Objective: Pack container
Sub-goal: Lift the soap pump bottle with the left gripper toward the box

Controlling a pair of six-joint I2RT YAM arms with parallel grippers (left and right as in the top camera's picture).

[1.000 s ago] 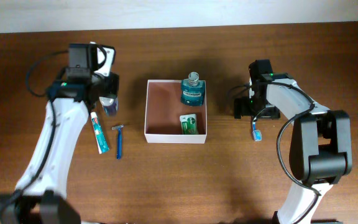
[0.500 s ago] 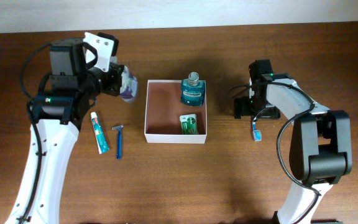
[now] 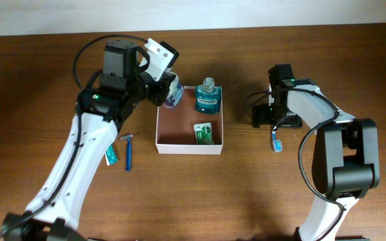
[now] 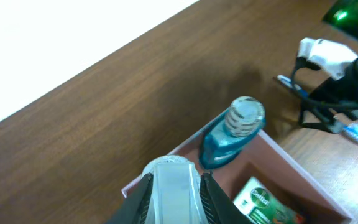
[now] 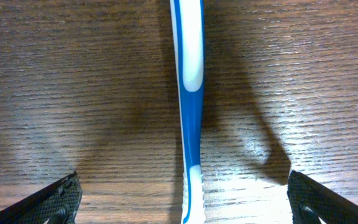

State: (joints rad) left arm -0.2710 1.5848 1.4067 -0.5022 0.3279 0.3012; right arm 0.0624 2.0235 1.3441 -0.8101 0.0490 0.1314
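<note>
I see the container (image 3: pixel 176 122) mid-table: a shallow square cardboard box with white walls and a reddish-brown floor. A teal mouthwash bottle (image 3: pixel 207 99) stands in its far right corner, and a flat green packet (image 3: pixel 206 134) lies in the near right corner. My left gripper (image 4: pixel 174 190) is pinched narrowly on a small purplish bottle (image 3: pixel 173 94) with a pale rounded cap, over the box's far left corner. My right gripper (image 3: pixel 273 122) is spread wide and holds nothing. It sits above a glossy blue-and-white toothbrush (image 5: pixel 189 93) on the grained wooden table (image 3: pixel 246 194), right of the box.

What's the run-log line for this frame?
left claw: shut on small bottle, over container corner | right claw: open over toothbrush | packed: mouthwash bottle, green packet
</note>
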